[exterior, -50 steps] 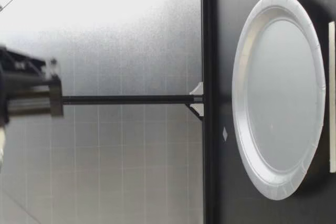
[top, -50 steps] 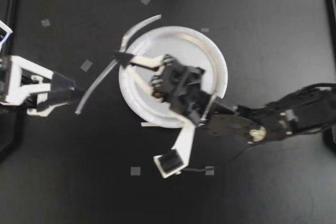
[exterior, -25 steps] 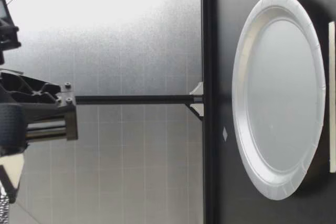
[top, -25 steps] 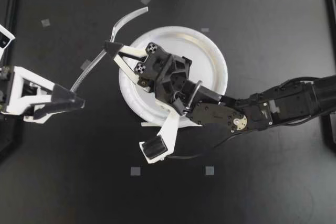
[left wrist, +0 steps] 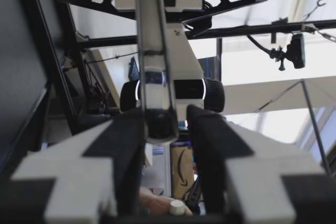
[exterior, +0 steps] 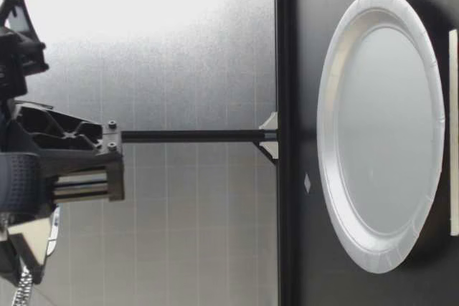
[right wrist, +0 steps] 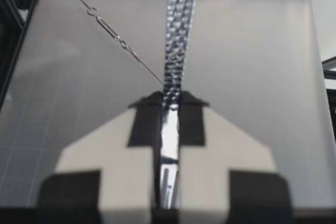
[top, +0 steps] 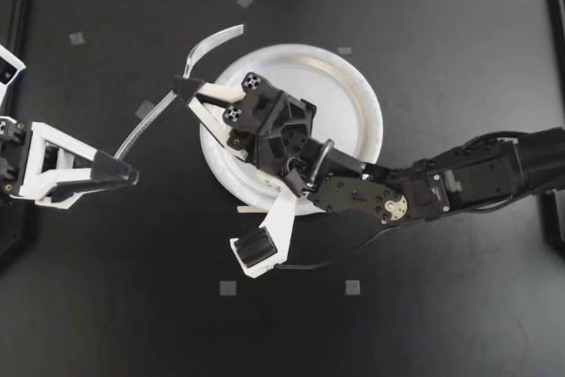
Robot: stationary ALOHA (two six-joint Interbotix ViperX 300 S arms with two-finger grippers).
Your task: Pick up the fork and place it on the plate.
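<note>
Inside my right hand, the fork is clamped at mid-length.

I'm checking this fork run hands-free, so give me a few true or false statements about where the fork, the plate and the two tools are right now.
1. The right tool is shut on the silver metal fork. True.
2. The fork lies on the round white paper plate. False: the plate holds nothing, and the fork is held up off the table.
3. The left tool is shut on the fork's handle. False: its fingers are open, with the end of the handle between them.
4. The right arm reaches over the plate. True.
</note>
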